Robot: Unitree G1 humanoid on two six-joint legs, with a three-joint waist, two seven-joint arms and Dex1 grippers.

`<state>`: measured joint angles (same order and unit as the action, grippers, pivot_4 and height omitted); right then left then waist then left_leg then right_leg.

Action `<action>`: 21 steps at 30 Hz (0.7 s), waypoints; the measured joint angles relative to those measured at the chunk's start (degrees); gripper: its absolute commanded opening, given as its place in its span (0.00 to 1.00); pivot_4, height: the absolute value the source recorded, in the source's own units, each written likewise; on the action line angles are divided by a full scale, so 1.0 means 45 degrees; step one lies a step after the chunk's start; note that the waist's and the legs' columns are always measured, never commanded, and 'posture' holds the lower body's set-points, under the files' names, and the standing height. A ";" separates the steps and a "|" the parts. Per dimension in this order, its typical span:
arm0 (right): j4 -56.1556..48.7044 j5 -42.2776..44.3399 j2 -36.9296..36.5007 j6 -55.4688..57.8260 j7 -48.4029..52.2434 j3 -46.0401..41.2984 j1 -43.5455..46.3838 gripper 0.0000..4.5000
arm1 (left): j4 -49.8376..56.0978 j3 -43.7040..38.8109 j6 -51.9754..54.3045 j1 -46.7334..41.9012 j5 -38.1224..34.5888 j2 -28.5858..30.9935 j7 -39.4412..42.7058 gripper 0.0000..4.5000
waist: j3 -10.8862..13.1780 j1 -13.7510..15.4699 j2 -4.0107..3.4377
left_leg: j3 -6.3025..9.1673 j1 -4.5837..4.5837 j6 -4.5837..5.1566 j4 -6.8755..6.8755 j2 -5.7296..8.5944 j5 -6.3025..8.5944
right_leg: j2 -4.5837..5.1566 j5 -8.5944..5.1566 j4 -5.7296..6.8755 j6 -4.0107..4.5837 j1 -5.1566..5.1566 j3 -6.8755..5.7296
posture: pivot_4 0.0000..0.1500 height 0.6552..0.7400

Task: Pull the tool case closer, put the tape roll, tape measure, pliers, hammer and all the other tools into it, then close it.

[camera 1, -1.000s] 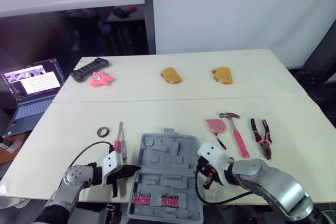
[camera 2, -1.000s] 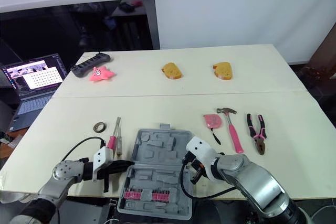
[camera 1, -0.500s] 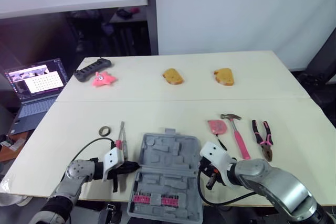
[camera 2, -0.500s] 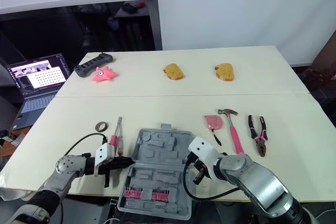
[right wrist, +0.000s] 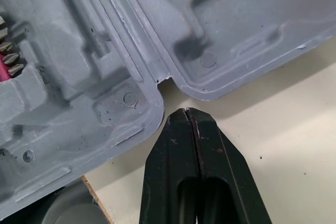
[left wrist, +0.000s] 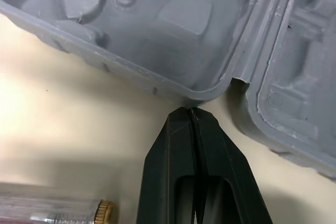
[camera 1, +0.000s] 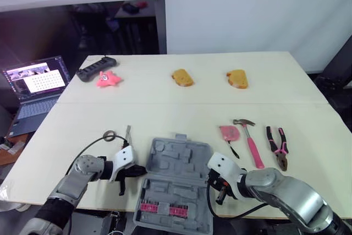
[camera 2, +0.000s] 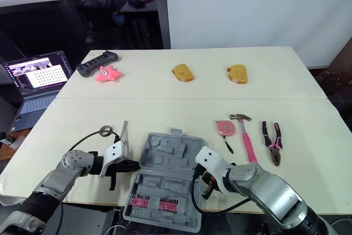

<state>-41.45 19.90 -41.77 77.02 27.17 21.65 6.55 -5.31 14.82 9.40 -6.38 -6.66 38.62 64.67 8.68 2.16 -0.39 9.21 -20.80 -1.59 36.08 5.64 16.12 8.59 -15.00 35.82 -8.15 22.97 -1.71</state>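
The grey tool case lies open at the near edge of the table, flanked by both arms. Its lid half rests flat on the far side. The tray half, with a row of pink-handled bits, hangs partly over the near edge. The case's long axis runs from far to near and its hinge runs left to right.

The left gripper has its two black fingers pressed together, holding nothing, with the tips touching the left wall of the case at the hinge notch. The right gripper is likewise pressed together and empty, its tips just beside the hinge notch on the right wall. Both forearms lie low over the table and point inward at the case from opposite sides.

The case still has to come a little closer and be straightened, so loading is not yet the next step. The tape roll and a screwdriver lie just beyond the left gripper, making the left arm the nearer one for those. The pink tape measure, hammer and pliers sit in a row to the right of the lid, closer to the right arm. The hammer and pliers both lie far to near, the hammer with its head at the far end and the pliers with their nose nearest.
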 measured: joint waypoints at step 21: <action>-0.0641 0.0266 -0.0231 0.0488 -0.0341 -0.0361 -0.0434 0.00 | 0.4215 0.0771 0.3786 0.0907 -0.0072 0.1126 0.0067 0.01 | 0.0175 -0.0008 0.0123 | -0.0004 -0.0158 0.0063 0.0009 0.0036 0.0062 | 0.0014 0.0041 -0.0134 0.0055 0.0095 -0.0001 | 1.00 1.00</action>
<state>-44.33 21.10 -42.82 79.22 25.64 20.03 4.60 13.65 18.29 26.44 -2.31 -6.98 43.69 64.97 9.47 2.13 0.17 9.20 -21.51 -1.30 36.12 5.81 16.40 8.65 -14.81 35.21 -7.90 23.40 -1.72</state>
